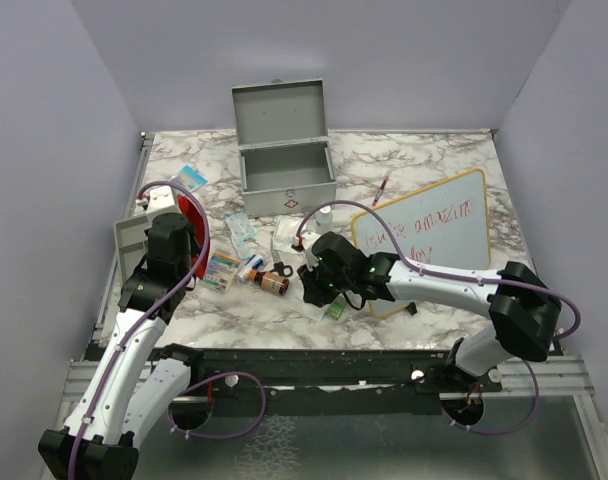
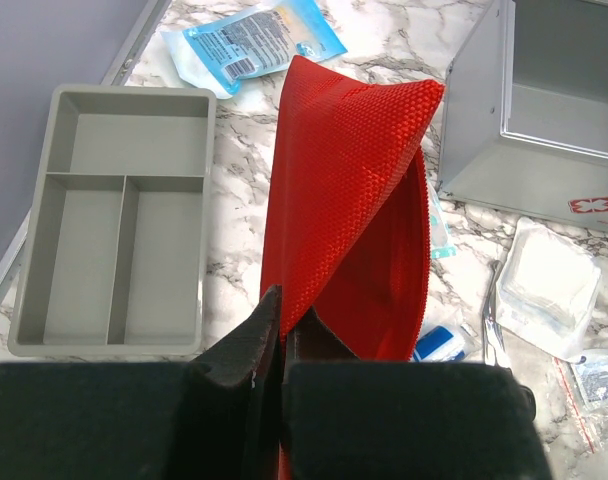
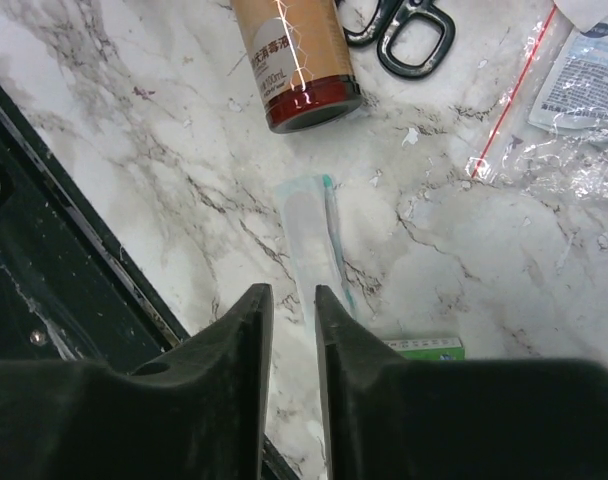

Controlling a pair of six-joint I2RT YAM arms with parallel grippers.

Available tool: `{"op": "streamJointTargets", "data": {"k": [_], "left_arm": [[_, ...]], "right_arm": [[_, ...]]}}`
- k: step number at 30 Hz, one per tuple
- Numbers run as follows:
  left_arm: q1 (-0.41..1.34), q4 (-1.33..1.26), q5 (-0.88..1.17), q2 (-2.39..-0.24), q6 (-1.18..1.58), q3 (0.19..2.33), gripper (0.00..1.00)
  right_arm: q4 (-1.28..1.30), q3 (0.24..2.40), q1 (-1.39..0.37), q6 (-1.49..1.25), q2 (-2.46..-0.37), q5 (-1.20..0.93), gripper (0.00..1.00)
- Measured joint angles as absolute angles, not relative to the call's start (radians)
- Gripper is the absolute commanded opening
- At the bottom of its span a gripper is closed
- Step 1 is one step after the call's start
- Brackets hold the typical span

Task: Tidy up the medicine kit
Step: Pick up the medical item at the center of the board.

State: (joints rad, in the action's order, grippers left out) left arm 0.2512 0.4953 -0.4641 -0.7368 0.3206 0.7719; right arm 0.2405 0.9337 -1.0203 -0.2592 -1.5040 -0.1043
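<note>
The medicine kit [image 1: 289, 190], a grey metal box, stands open; our left gripper [image 2: 289, 320] clamps a red woven pouch [image 2: 354, 180], our right gripper [image 3: 292, 300] is narrowly parted.

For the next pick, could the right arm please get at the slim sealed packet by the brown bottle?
Likely yes: the right gripper hovers directly over the packet, jaws apart, nothing between.
</note>
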Motion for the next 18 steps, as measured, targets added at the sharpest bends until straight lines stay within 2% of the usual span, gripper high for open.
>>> {"op": "streamJointTargets", "data": {"k": [3,10,18], "left_arm": [[0.251,0.495,-0.464,-0.737,0.321,0.772,0.0],[0.251,0.495,-0.464,-0.737,0.321,0.772,0.0],[0.251,0.495,-0.464,-0.737,0.321,0.772,0.0]], "right_arm": [[0.25,0.961,-1.025,-0.241,-1.547,-0.098,0.45],[0.288,1.008,-1.069,-0.215,-1.664,-0.064,0.58],[0.321,1.052,-1.145,-0.175,-1.763,0.064,0.6]]}}
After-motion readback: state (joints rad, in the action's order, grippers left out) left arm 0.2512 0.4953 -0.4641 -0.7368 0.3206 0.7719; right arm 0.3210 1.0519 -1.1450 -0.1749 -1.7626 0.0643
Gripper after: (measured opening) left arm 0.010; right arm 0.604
